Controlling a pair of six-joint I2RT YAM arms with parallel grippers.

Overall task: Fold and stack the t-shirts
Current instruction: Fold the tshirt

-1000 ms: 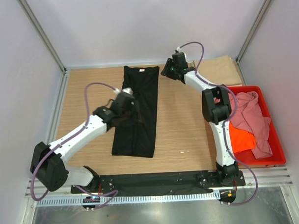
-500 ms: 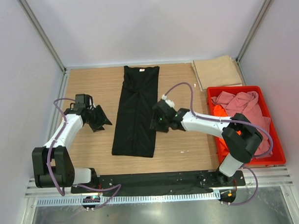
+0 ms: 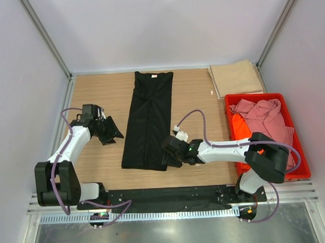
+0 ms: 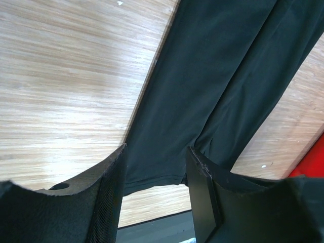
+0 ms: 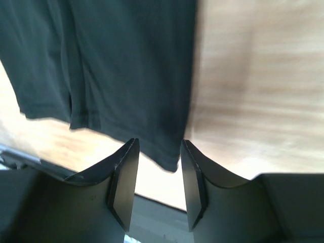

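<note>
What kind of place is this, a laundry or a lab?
Probably a robot test cell: a left arm and right arm bolted to a wooden table, plain walls close around, a black shirt laid out, more clothes in a crate.

Both arms (image 3: 72, 143) have white shells, black joints and looping purple cables (image 3: 196, 111).

Long folded t-shirt (image 3: 150, 119) lies centre frame on the surface (image 3: 199, 104). Square folded t-shirt (image 3: 236, 79) upper right; crate (image 3: 258, 96) just below it, heaped t-shirts (image 3: 266, 120) inside. Left gripper (image 3: 115, 133) left of the long one, right gripper (image 3: 167, 155) at its lower-right corner.
</note>
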